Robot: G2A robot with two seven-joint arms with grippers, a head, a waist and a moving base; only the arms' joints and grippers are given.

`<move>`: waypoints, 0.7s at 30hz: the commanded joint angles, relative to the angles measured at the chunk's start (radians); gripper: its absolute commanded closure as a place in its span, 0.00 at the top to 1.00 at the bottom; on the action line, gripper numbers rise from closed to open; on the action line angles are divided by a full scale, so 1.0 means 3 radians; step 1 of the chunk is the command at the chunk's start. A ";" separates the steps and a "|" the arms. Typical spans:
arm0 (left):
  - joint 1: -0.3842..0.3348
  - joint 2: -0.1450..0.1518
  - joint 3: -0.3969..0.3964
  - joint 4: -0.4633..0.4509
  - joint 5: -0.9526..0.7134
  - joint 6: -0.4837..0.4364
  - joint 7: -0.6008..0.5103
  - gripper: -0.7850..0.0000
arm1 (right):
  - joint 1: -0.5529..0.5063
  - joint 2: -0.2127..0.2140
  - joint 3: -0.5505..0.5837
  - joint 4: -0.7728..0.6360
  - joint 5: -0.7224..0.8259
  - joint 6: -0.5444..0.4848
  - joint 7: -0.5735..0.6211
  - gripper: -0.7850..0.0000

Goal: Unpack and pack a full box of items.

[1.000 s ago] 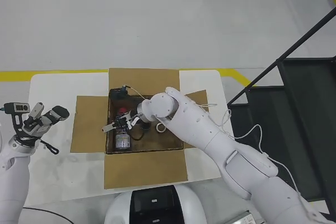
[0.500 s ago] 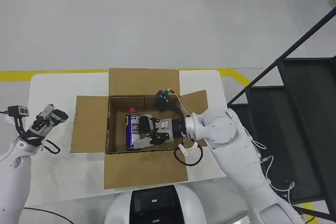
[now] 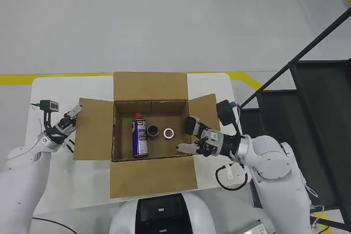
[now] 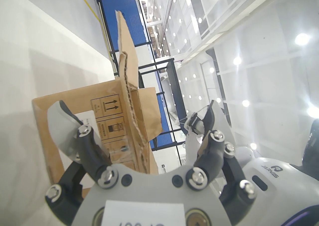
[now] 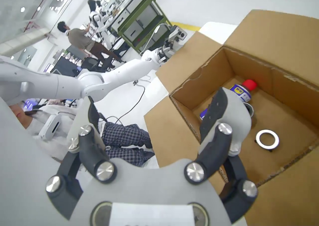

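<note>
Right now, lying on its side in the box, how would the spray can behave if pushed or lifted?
The spray can is a cylinder lying flat, so a sideways push would probably roll it. It looks rigid, with a smooth surface that may slip. The dark roll beside might stop it.

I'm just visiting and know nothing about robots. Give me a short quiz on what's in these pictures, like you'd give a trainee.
1. True or false: the spray can stands upright in the cardboard box.
2. The can's cap is: A red, B green, C black.
3. Which lies nearer the open right hand, the can or the white ring?
Key: 1 false, it lies on its side. 2 A. 3 the white ring.
</note>
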 commanded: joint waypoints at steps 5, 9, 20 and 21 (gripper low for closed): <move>0.0298 0.0093 -0.0080 -0.0734 -0.0198 0.0134 -0.0133 1.00 | -0.0506 0.0009 0.0313 -0.0134 -0.0278 0.0130 -0.0655 1.00; 0.0396 0.0125 -0.0024 -0.1078 -0.0236 0.0236 -0.0235 1.00 | -0.0781 0.0005 0.0451 -0.0172 -0.0532 0.0348 -0.1038 1.00; 0.0100 0.0080 0.0600 -0.0955 0.0052 0.0316 -0.0314 1.00 | -0.0749 0.0017 0.0458 0.0433 -0.0631 0.0554 -0.1362 1.00; 0.0073 0.0076 0.0640 -0.0926 0.0062 0.0311 -0.0309 1.00 | -0.0705 0.0021 0.0432 0.0499 -0.0593 0.0541 -0.1322 1.00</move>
